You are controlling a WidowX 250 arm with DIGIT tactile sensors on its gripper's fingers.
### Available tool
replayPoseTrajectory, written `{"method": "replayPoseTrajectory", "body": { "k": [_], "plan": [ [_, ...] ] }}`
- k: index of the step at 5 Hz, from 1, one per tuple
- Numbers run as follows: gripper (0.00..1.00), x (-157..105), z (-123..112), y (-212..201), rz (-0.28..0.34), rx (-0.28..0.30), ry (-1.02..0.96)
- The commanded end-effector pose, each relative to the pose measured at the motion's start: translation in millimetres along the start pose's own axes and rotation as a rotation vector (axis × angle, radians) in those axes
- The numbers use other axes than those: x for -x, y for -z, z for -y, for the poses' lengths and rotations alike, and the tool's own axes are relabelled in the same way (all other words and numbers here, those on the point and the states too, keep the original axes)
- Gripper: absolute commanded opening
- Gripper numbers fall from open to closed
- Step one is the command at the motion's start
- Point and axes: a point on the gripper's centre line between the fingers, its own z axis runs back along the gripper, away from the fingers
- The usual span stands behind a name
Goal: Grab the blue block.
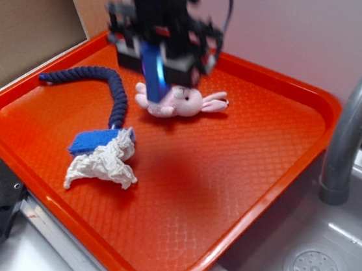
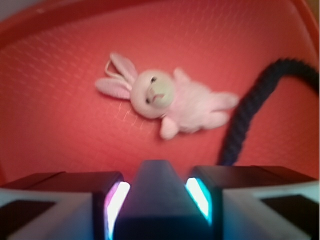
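The blue block, slim and bright, is pinched upright in the gripper over the pink bunny; its top is hidden, everything's motion-blurred

bunny under claw, rope beside

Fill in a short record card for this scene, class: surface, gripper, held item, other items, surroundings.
surface: orange tray
gripper: gripper raised above the tray, shut on the blue block
held item: blue block, hanging down between the fingers
other items: pink bunny lying on the tray; dark rope; blue pad with white cloth
surroundings: sink and grey tap beside the tray
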Motion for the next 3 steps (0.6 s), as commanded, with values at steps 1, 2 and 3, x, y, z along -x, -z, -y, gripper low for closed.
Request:
{"method": "replayPoseTrajectory", "body": {
  "k": [1,2,3],
  "plan": [
    [0.00,-7,-19,-72,0.122,0.135,0.205],
    [0.00,-3,-18,-86,0.151,0.171,0.229],
    [0.00,-4,-10,-87,0.159,0.243,0.296]
  ]
}}
